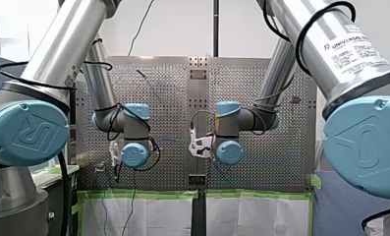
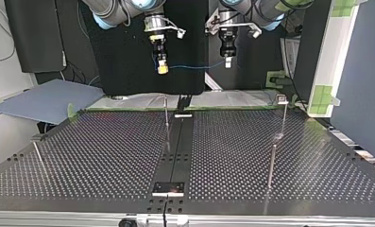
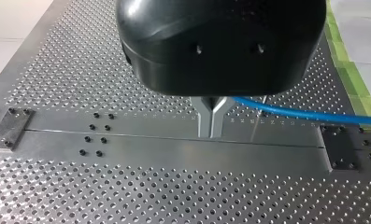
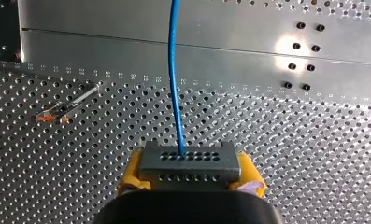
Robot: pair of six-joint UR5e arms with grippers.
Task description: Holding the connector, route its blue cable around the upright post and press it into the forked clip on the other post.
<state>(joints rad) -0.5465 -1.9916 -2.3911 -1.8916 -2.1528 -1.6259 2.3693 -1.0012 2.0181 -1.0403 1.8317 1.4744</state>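
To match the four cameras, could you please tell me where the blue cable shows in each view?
Front view: too faint to make out.
Top view: blue cable strung between my right gripper and my left gripper.
Left wrist view: blue cable leaves the closed fingers sideways.
Right wrist view: blue cable runs ahead from the connector between the yellow pads.
Shared landmark: the central metal strip.

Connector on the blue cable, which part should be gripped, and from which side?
Grip the connector across its two short ends, coming from behind, opposite the holed face where the blue cable exits. My right gripper holds it so, yellow pads on both ends, leaving the cable free to run straight ahead.
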